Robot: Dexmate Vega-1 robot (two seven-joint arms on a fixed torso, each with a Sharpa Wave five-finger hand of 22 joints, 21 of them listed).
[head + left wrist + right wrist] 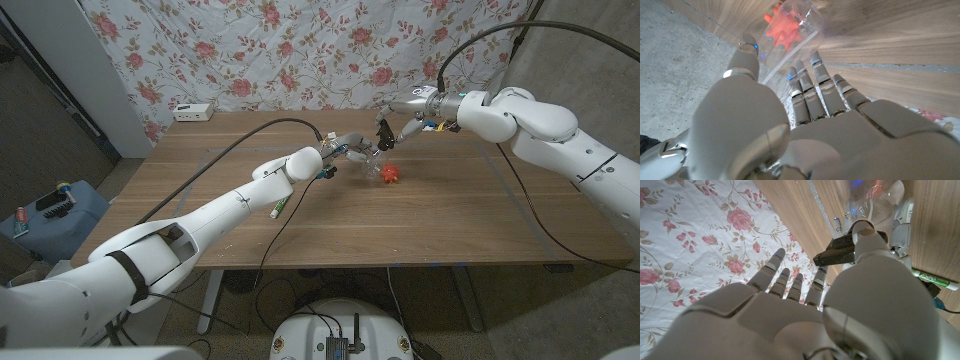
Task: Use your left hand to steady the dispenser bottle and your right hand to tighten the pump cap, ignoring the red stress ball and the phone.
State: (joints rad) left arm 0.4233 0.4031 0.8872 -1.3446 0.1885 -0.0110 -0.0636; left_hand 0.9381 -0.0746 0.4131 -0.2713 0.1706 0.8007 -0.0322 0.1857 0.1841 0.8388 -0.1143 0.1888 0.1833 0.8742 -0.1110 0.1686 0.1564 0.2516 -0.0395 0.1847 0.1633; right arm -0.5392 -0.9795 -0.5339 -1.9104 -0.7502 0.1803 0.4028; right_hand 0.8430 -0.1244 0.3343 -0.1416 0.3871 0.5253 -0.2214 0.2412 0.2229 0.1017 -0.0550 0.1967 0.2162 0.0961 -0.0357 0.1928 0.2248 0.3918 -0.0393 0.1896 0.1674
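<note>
The clear dispenser bottle [371, 163] stands tilted at mid-table, its black pump cap [384, 131] on top. My left hand [342, 150] grips the bottle's body from the left, thumb on one side and fingers [812, 82] on the other around the bottle [790, 47]. From the right, my right hand [405, 108] reaches over the top. Its thumb [865, 232] and a finger are around the pump cap [837, 254], not yet pinching it, while the other fingers stay spread. The red stress ball [391, 174] lies just right of the bottle and shows through the plastic [782, 27].
A green marker [278, 208] lies on the table under my left forearm, also near the left hand [935, 280]. A white flat device [193, 112] sits at the table's back left edge. A floral cloth hangs behind. A blue crate [50, 215] stands on the floor left.
</note>
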